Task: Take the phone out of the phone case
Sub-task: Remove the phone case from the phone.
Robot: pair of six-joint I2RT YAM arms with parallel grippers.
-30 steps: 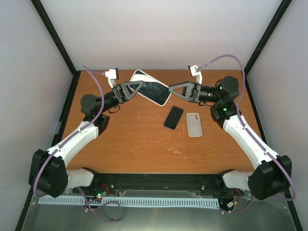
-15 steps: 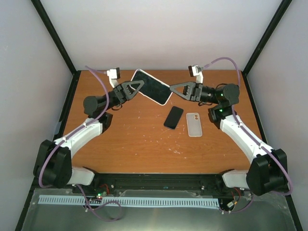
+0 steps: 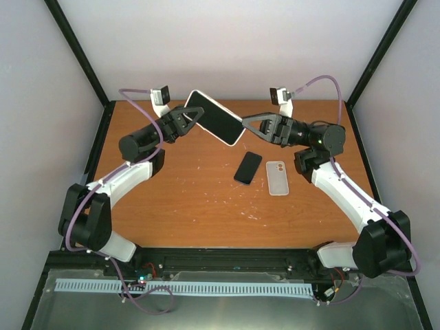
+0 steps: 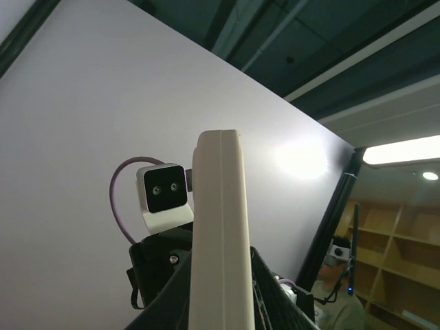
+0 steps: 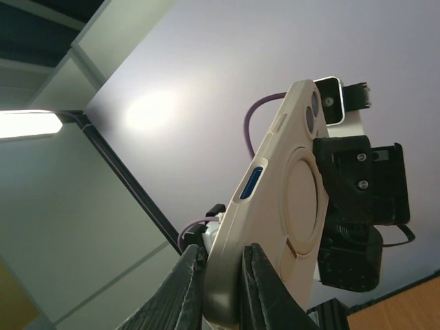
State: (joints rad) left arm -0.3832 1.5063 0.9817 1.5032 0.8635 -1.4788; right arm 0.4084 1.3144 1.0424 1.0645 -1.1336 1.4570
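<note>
I have the cased phone (image 3: 214,118) aloft: left pincer (image 3: 195,114) pinching its left end, right pincer (image 3: 246,126) pinching the opposite end, long axis running between them.

The cased phone (image 3: 214,118) hangs across the far middle, clear of the table (image 3: 192,199) — there is room beneath it. Right of centre a dark phone (image 3: 248,168) and a pale case (image 3: 277,177) lie just beside each other; left of them the wood is open to you.

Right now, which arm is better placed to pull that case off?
Probably right: the right gripper pinches a corner of the cased phone, while the left gripper steadies the opposite end.
</note>
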